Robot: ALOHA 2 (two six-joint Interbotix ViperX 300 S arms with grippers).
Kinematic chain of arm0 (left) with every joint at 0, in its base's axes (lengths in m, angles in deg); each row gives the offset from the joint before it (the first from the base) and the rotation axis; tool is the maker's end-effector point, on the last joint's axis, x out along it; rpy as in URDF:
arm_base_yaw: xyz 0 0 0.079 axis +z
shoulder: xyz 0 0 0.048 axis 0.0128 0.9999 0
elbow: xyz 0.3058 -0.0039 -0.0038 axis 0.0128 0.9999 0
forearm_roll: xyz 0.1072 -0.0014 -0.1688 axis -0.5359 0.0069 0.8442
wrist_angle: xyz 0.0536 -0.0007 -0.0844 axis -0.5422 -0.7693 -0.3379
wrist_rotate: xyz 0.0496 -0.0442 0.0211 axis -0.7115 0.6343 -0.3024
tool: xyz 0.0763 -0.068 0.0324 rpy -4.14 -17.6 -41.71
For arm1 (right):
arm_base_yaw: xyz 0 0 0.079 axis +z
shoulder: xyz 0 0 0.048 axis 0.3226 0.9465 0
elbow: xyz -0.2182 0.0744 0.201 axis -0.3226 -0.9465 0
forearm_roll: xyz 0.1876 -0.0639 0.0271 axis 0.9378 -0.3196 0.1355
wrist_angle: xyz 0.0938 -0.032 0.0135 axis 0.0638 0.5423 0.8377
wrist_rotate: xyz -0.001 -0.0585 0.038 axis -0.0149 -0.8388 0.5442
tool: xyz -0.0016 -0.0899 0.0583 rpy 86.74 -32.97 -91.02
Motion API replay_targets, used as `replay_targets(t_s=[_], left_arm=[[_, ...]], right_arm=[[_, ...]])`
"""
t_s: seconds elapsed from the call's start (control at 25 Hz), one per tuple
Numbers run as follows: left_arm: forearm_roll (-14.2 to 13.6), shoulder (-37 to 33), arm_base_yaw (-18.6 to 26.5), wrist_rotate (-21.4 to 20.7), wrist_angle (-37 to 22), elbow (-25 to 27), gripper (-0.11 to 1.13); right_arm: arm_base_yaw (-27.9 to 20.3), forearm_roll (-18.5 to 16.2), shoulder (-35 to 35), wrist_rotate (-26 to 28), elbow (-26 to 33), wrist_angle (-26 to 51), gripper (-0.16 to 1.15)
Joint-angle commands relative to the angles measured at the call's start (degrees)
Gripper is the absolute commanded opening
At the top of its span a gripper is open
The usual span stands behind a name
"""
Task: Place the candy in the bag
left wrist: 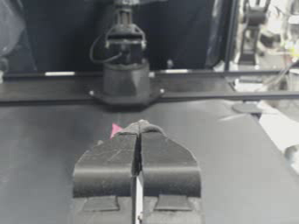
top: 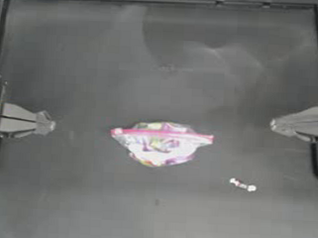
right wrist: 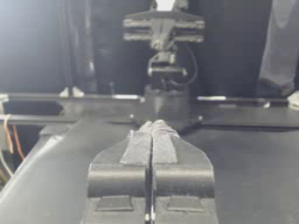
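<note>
The bag [top: 162, 142] lies flat near the middle of the table, a crinkly clear pouch with a pink strip along its top edge and multicoloured contents. The candy [top: 242, 184], tiny and white with a red middle, rests on the table to the bag's right and a bit nearer the front. My left gripper [top: 48, 122] is parked at the left edge, shut, well apart from the bag. In the left wrist view a pink corner of the bag [left wrist: 116, 129] peeks past the shut left gripper [left wrist: 139, 136]. My right gripper [top: 275, 125] sits shut at the right edge; the right wrist view shows the right gripper [right wrist: 153, 131] with jaws pressed together.
A raised frame [top: 160, 0] borders the dark table at the back and sides. The opposite arm's base [left wrist: 125, 83] stands beyond the table edge in the left wrist view.
</note>
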Motion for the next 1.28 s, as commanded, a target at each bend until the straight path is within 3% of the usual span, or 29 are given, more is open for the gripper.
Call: replay_targets(t_s=[0.04, 0.2, 0.32, 0.4, 0.48, 0.68, 0.72, 0.96, 1.28], left_arm=[[-1.2, 0.5, -0.1, -0.4, 0.1, 0.4, -0.04], [-1.4, 1.2, -0.4, -0.5, -1.4, -0.1, 0.08], [-1.2, 1.1, -0.3, -0.5, -2.3, -0.3, 0.08], [-1.1, 1.2, 0.0, -0.4, -2.9, -0.3, 0.17], [-0.9, 1.2, 0.0, -0.4, -3.9, -0.3, 0.37], [-0.2, 2.5, 0.1, -0.1, -6.0, -1.1, 1.02], [0.1, 3.2, 0.0, -0.2, -6.6, -1.6, 1.07], [0.2, 5.9, 0.9, -0.2, -9.2, -2.9, 1.0], [2.2, 8.0, 5.3, -0.1, -9.8, -2.4, 1.01]], right_arm=[[0.3, -0.3, 0.4, 0.1, -0.2, -1.0, -0.08], [0.3, -0.6, 0.6, 0.1, -0.1, -1.3, 0.08], [0.3, -0.7, 0.7, 0.0, -0.3, -1.6, 0.1], [0.3, -0.7, 0.7, -0.1, -0.3, -1.5, 0.17], [0.3, -0.6, 1.1, 0.0, -0.3, -1.5, 0.33], [0.3, -0.4, 2.7, 0.7, 0.7, -1.8, 1.01], [0.3, -0.4, 3.1, 0.9, 1.0, -1.6, 1.08], [0.2, -0.4, 3.7, 1.1, 2.9, 2.1, 0.97], [-2.8, 0.7, 10.5, 1.1, 14.0, 21.2, 0.97]])
